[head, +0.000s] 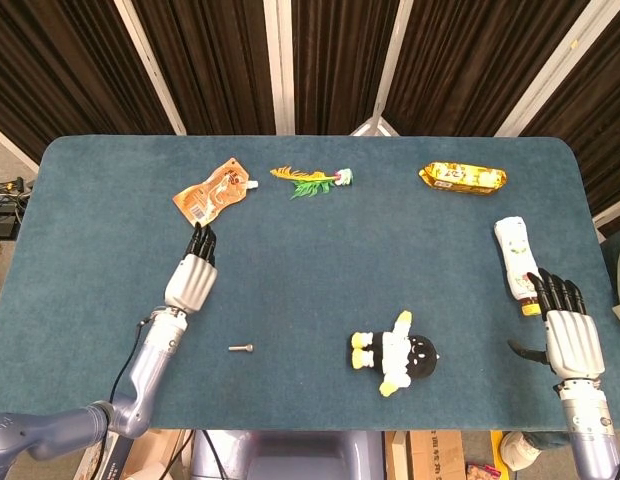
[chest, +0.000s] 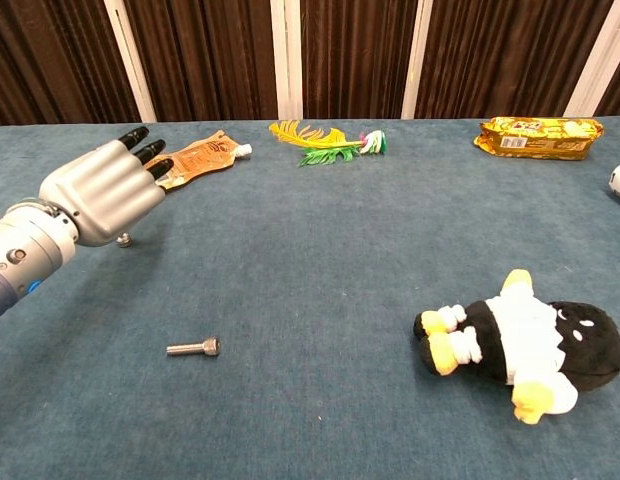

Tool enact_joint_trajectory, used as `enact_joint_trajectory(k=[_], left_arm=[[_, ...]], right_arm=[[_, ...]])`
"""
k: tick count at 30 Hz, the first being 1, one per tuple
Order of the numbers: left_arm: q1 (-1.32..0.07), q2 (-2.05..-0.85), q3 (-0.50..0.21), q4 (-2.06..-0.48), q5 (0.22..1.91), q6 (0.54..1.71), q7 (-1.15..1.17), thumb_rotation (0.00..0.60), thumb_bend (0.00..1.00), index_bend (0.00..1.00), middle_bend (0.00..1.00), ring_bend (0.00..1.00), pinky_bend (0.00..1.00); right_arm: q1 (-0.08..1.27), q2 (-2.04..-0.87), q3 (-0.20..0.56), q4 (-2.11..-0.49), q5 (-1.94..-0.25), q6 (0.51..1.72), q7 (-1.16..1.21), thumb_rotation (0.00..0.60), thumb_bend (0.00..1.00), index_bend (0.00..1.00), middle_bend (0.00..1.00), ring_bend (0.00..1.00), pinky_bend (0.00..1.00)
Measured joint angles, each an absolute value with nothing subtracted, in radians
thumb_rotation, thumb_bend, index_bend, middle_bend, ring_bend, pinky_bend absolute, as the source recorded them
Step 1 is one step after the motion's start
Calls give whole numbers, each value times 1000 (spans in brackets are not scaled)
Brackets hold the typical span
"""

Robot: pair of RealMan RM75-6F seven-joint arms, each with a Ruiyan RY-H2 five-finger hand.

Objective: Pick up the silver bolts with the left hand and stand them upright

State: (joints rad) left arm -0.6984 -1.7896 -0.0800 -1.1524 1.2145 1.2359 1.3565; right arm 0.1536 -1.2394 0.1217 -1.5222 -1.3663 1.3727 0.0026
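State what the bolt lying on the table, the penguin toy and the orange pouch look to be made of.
Bolt: metal, by its silver-grey sheen and glinting head. Penguin toy: soft plush fabric, fuzzy and matte. Orange pouch: probably flexible plastic film, flat and slightly glossy, with a white spout.

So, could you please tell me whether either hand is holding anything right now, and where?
Nothing is held: the left hand and right hand are both empty.

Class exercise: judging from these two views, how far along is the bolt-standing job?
Done: one small bolt seems to stand upright beside the left hand, though partly hidden. In hand: nothing visible; that hand hovers with fingers extended. Left: the silver bolt lies on its side on the table, untouched.
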Motion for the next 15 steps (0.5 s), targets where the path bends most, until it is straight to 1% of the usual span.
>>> enact_joint_trajectory(k=[5, 9, 15], left_arm=[[-688, -1740, -85, -1277, 1232, 1275, 1356, 600, 348, 372, 70, 0, 0], [-662, -1706, -99, -1401, 1213, 1291, 1301, 600, 329, 352, 59, 0, 0], [-618, -1665, -160, -1636, 1038, 1270, 1150, 600, 323, 345, 58, 0, 0]], right_arm=[[150, -1235, 122, -1530, -1366, 1378, 4, 600, 47, 103, 68, 25, 0], [150, -1224, 114, -1536, -1376, 1374, -2, 600, 47, 103, 68, 24, 0], [149, -1216, 110, -1546, -1384, 1376, -2, 600, 47, 103, 68, 25, 0]])
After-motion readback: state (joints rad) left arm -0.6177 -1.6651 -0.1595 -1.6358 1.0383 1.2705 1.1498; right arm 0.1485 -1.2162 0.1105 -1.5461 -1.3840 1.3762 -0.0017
